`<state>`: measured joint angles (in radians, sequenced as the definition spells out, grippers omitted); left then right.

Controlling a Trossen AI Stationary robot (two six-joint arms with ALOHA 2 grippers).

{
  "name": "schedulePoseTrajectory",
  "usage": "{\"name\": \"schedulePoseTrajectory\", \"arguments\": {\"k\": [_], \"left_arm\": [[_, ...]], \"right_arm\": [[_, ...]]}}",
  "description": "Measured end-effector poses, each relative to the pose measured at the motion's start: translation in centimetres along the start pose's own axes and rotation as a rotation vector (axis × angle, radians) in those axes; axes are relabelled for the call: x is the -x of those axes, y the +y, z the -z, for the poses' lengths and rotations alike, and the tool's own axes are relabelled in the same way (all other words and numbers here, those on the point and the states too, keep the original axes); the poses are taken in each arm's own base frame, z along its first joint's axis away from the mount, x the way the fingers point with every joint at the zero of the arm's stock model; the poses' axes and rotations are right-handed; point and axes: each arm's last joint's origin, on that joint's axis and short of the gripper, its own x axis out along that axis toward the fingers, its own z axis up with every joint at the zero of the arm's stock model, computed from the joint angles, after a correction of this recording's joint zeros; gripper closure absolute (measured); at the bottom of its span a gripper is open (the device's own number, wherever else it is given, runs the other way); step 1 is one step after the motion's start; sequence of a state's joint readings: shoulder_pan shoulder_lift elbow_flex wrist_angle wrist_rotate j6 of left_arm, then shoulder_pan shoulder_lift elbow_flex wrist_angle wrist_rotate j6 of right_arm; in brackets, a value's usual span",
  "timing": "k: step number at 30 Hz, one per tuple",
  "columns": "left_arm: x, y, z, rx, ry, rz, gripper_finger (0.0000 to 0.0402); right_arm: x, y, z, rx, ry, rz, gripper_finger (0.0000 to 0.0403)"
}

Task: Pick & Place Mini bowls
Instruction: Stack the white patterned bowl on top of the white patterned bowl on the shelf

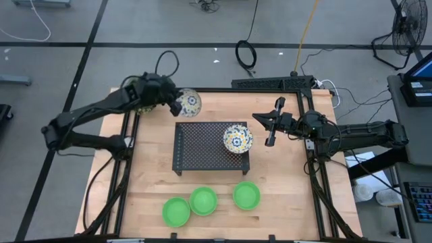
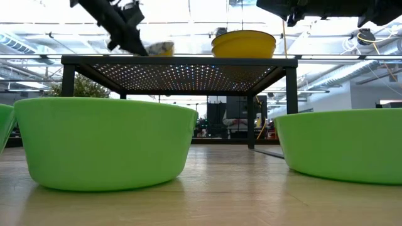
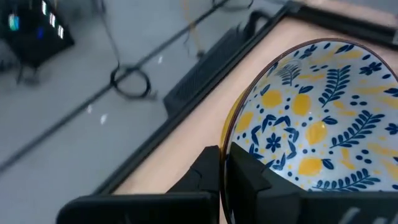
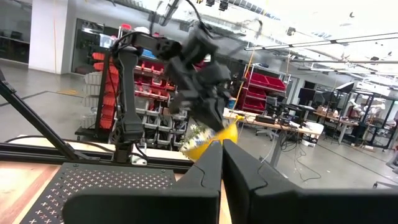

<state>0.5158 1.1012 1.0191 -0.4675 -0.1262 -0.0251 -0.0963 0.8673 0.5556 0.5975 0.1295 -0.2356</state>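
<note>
a: at eleven o'clock of the black perforated metal rack (image 1: 211, 145), left gripper (image 1: 173, 104) clamped on the rim of a white floral ceramic mini bowl (image 1: 190, 102), lifted.
b: rack top?
a: second floral bowl (image 1: 237, 137), three o'clock end.
b: right gripper (image 1: 272, 121)?
a: past three o'clock, fingers together, holding nothing.
b: six o'clock?
a: three green plastic bowls (image 1: 204, 200) on the wooden table (image 1: 283, 189).

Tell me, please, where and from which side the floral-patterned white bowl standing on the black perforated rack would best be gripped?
Probably by its thin rim, coming from above. The floral bowl stands upright and open on the rack's right end, so one finger could go inside and one outside the wall. Its right edge, nearest the idle right gripper, seems easiest. The left gripper is already shut on another floral bowl's rim the same way.
</note>
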Motion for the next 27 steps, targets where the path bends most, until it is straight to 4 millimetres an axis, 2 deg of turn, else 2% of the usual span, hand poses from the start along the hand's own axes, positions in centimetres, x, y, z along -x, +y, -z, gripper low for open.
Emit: {"name": "schedulePoseTrajectory", "arguments": {"k": [7,12,17,21,27], "left_arm": [[1.9,-4.1,-1.3,-0.174,-0.192,-0.09,0.0392],[2.9,-7.0,-2.2,-0.305,-0.318,-0.279,0.0392],[3.6,-9.6,-2.8,-0.408,-0.385,-0.425,0.0392],[3.4,-11.5,-3.0,-0.487,-0.411,-0.474,0.0392],[2.3,-14.0,-2.8,-0.635,-0.387,-0.567,0.0392]], "right_arm": [[-0.6,0.2,0.4,-0.016,-0.006,0.0,0.0403],[-2.4,1.3,1.5,0.021,-0.051,0.003,0.0403],[-4.8,2.6,1.9,0.147,0.014,0.18,0.0398],[-7.0,3.7,1.9,0.198,0.073,0.216,0.0361],[-10.0,5.6,1.6,0.195,0.079,0.175,0.0253]]}}
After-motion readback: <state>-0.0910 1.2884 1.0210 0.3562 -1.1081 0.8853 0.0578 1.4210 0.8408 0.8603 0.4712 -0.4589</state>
